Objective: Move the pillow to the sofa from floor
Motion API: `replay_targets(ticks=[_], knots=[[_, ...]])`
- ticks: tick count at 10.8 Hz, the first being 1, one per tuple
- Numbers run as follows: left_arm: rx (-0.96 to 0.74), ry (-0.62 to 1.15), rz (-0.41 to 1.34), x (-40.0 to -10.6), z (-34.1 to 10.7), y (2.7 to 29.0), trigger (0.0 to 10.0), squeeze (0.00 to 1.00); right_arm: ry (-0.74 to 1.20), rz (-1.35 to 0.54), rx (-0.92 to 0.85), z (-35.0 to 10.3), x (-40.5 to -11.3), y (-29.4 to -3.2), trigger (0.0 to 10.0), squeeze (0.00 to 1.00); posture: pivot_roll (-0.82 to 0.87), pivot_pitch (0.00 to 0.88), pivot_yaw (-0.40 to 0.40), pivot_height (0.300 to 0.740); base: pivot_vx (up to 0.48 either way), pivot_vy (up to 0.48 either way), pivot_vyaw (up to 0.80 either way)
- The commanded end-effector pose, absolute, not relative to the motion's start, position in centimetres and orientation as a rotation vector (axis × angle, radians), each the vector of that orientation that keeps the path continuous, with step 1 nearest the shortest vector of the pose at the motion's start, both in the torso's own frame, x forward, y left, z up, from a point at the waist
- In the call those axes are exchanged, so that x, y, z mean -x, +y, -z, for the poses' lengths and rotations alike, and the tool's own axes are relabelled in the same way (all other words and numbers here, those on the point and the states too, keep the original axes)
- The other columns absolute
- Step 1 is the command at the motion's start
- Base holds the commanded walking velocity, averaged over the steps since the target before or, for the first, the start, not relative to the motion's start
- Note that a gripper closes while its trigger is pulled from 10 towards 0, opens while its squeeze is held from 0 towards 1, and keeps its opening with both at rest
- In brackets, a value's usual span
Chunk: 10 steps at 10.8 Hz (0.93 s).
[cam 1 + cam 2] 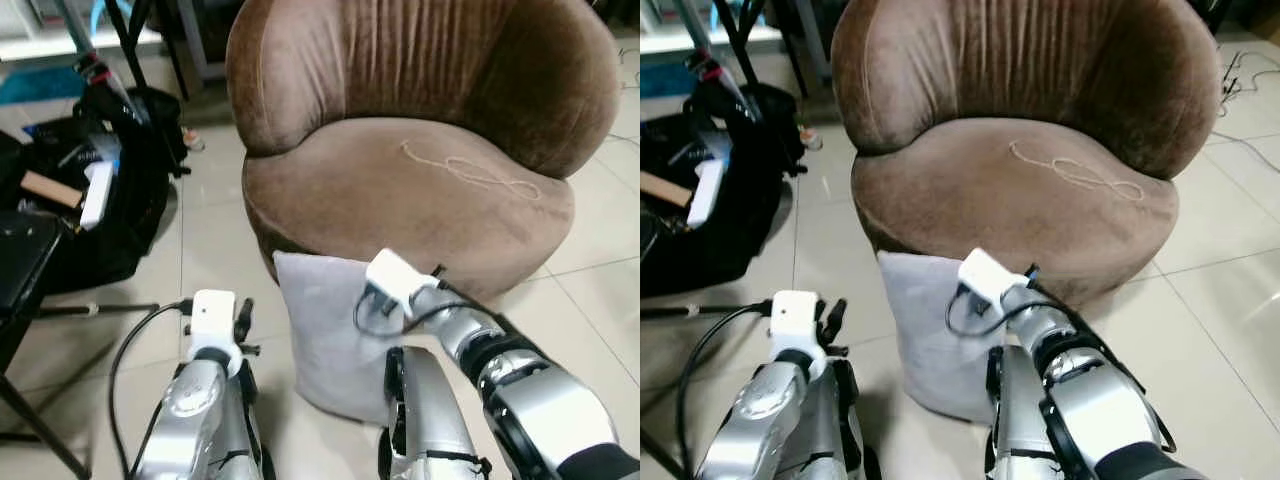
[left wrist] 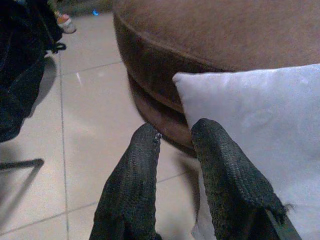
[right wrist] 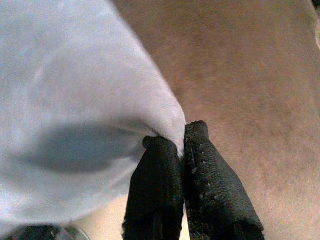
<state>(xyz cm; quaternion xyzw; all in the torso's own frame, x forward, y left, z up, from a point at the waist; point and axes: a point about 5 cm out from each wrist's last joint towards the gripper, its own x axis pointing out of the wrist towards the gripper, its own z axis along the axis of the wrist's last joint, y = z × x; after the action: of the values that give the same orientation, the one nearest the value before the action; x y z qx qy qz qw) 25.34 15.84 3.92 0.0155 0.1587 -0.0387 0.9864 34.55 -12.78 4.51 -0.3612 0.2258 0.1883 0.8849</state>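
A pale grey pillow [image 1: 325, 335] stands upright on the tiled floor and leans against the front of a round brown velvet sofa [image 1: 400, 180]. My right gripper [image 3: 181, 137] is shut on the pillow's [image 3: 75, 100] upper right corner, right in front of the sofa's seat edge [image 3: 240, 75]. My left gripper [image 2: 175, 132] is open a little way beside the pillow's [image 2: 260, 115] left edge, low over the floor, with nothing between its fingers.
A black bag [image 1: 90, 190] stuffed with items lies on the floor to the left of the sofa. A dark table edge [image 1: 20, 260] and thin stand legs [image 1: 60, 310] sit at the far left. A pale looped thread [image 1: 470, 170] lies on the seat.
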Motion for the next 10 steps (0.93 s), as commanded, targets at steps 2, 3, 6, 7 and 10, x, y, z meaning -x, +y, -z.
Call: replay_targets(ticks=[2, 3, 6, 7, 10], knots=[[-0.019, 0.315, 0.081, -26.4, -3.6, 15.9, 10.0, 0.00, 0.390, -0.297, 0.539, -7.6, -36.6, -12.9, 10.0, 0.00, -0.06, 0.000, 0.046, 0.501, 0.000, 0.000, 0.00], [0.107, 0.328, 0.012, -27.4, -4.0, 16.5, 10.0, 0.00, 0.396, -0.272, 0.386, -8.4, -37.1, -13.4, 10.0, 0.00, -0.07, 0.000, 0.056, 0.501, 0.000, 0.000, 0.00], [0.193, 0.240, -0.054, -29.8, -7.7, 18.6, 10.0, 0.00, 0.363, -0.243, 0.137, -9.5, -37.6, -14.7, 10.0, 0.00, -0.08, 0.000, 0.069, 0.501, 0.000, 0.000, 0.00], [0.197, 0.233, -0.048, -30.0, -8.1, 18.6, 10.0, 0.00, 0.353, -0.241, 0.119, -9.6, -37.6, -14.9, 10.0, 0.00, -0.08, 0.000, 0.072, 0.501, 0.000, 0.000, 0.00], [0.221, 0.199, -0.014, -30.5, -10.7, 18.8, 10.0, 0.00, 0.305, -0.198, 0.025, -9.8, -37.4, -16.3, 10.0, 0.00, -0.07, 0.000, 0.068, 0.501, 0.000, 0.000, 0.00]])
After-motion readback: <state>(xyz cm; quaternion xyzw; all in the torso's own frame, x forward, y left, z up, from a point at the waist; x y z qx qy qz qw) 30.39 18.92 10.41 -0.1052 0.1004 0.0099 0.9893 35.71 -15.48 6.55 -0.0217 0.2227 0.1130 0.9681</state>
